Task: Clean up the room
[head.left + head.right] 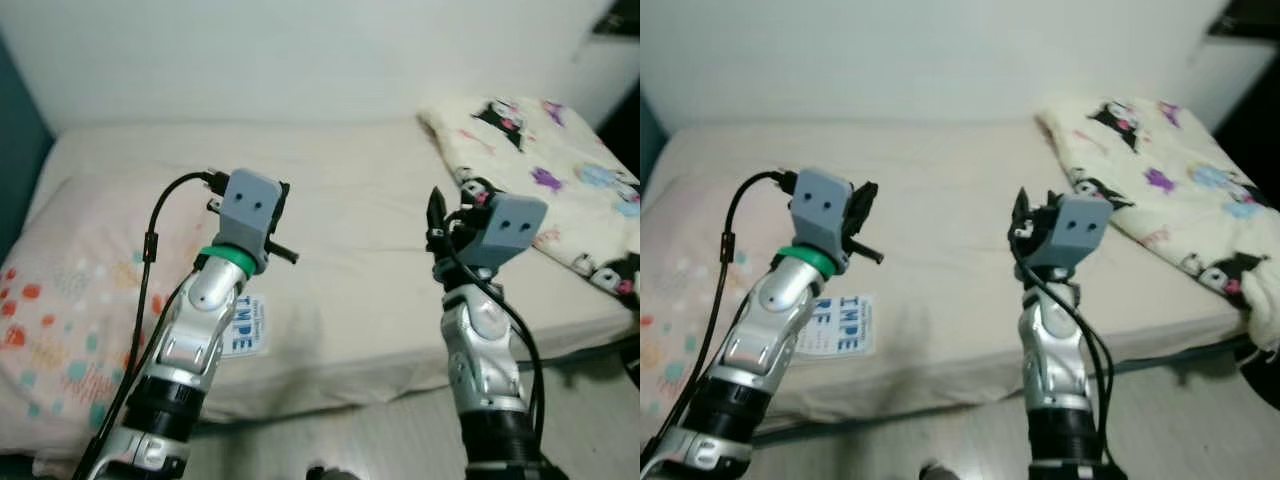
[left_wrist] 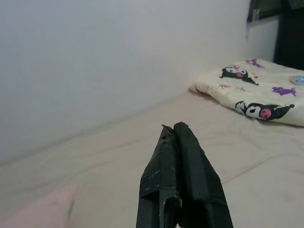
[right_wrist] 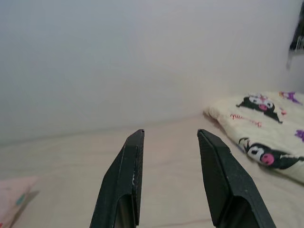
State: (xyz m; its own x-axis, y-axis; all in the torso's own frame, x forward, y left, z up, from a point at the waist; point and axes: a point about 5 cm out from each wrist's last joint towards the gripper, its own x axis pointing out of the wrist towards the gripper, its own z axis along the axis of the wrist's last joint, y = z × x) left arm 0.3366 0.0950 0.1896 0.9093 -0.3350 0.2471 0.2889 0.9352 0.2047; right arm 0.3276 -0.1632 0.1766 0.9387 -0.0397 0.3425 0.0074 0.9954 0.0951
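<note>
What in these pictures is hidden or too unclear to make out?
- White label with blue letters on the cream mattress: the left arm covers part of it in both eye views, so the wording is incomplete.
- Cartoon-print cream blanket: cut off by the right edge.
- Pink patterned pillow: cut off at the left edge.
- Dark object on the floor: cut off at the bottom.

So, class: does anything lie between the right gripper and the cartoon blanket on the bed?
Nothing visible does. The right gripper is open, raised over the bed, and the folded blanket lies on the bed's far right corner. Between them is just bare sheet. The left gripper is shut, off to the other side.
</note>
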